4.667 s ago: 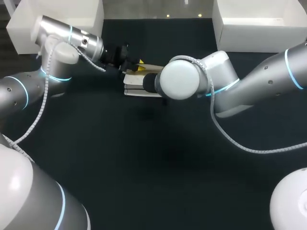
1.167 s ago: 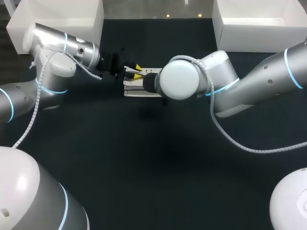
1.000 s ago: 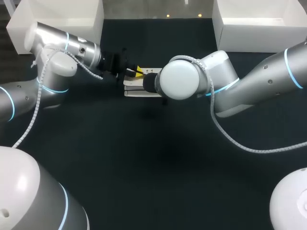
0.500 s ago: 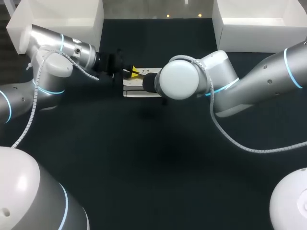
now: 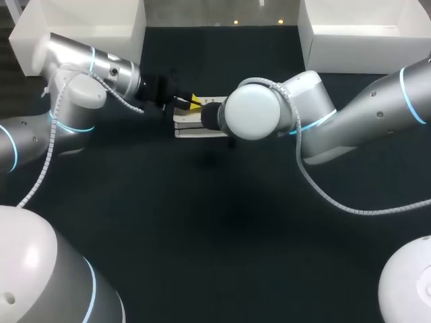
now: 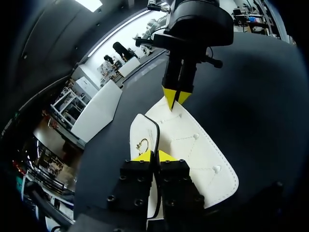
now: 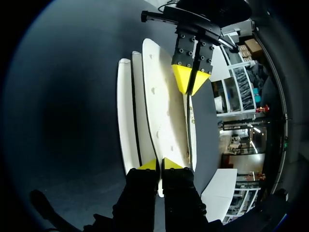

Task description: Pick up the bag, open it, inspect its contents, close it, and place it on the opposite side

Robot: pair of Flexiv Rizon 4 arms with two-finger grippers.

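The left gripper has its yellow tips drawn narrow, pinched on the near rim of the white bag. The bag lies directly ahead of that gripper, with its long axis running straight away from the fingers. At the far end of that axis the right gripper faces it tip to tip, likewise closed narrow on the opposite rim. Neither arm is nearer, since each holds one end. Opening the bag probably depends on drawing the pinched layers apart across that axis rather than along it.
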